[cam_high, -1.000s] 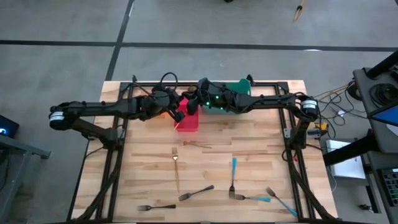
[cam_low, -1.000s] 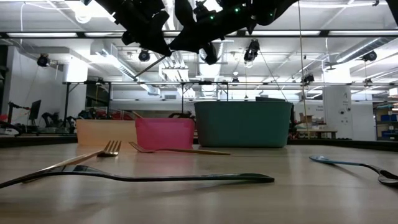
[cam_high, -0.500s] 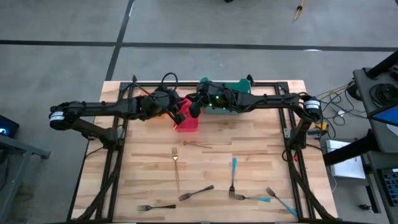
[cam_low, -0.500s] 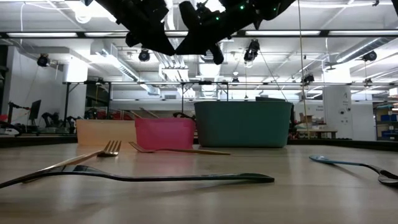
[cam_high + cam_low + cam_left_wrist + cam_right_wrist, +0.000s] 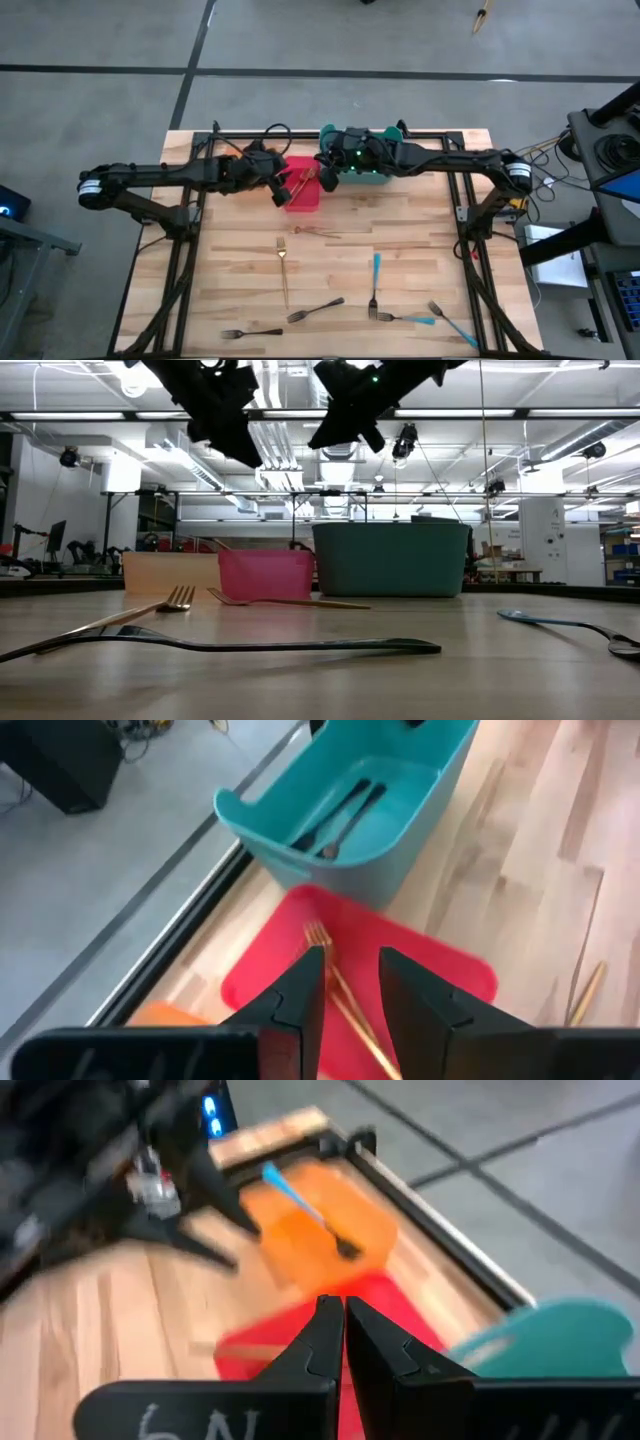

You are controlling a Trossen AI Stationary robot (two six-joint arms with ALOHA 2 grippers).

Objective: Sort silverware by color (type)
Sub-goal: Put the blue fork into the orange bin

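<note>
Left gripper hangs over the red bin, fingers parted and grasping nothing — a gold fork lies in the bin below them. Right gripper is above the red/teal bin border, fingers clenched, empty. Teal bin holds dark grey forks; orange bin holds a blue-handled fork. More forks — gold, grey, blue-handled — lie scattered on the tabletop.
</note>
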